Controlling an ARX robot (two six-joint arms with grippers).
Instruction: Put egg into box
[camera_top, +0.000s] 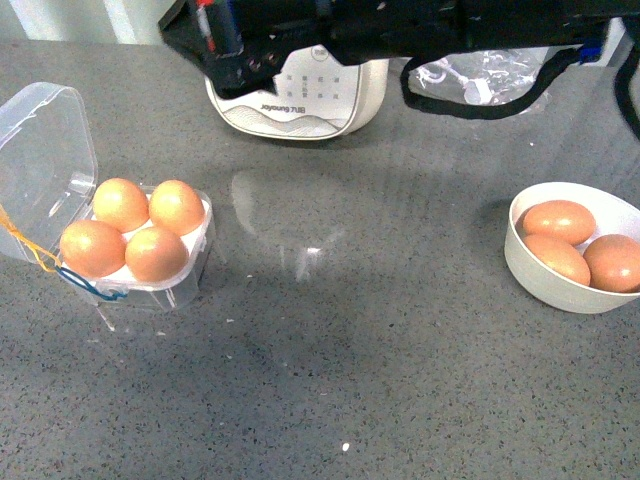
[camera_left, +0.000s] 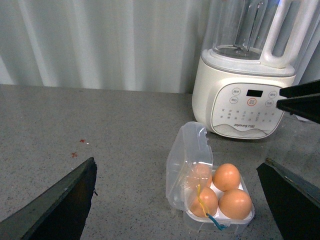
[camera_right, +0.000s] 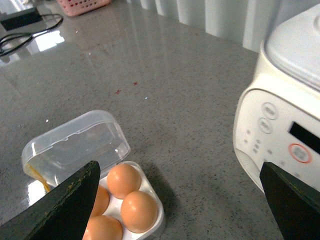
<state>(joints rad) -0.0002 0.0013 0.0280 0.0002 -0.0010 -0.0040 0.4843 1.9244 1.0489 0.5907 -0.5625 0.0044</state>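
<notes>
Front view: four smooth orange-brown eggs (camera_top: 155, 253) fill the clear box (camera_top: 45, 150).

Smooth orange-brown eggs (camera_top: 176, 206) fill a clear plastic egg box (camera_top: 45, 150) with yellow and blue bands and a plain round white bowl (camera_top: 540, 275), on a speckled dark-grey stone countertop (camera_top: 380, 350), near a cream-white blender base (camera_top: 300, 100) with grey wave markings.

I see glossy clear plastic on the box (camera_top: 45, 150), smooth eggs (camera_top: 176, 206), and a speckled grey counter (camera_top: 350, 360) (faintly reflective).
</notes>
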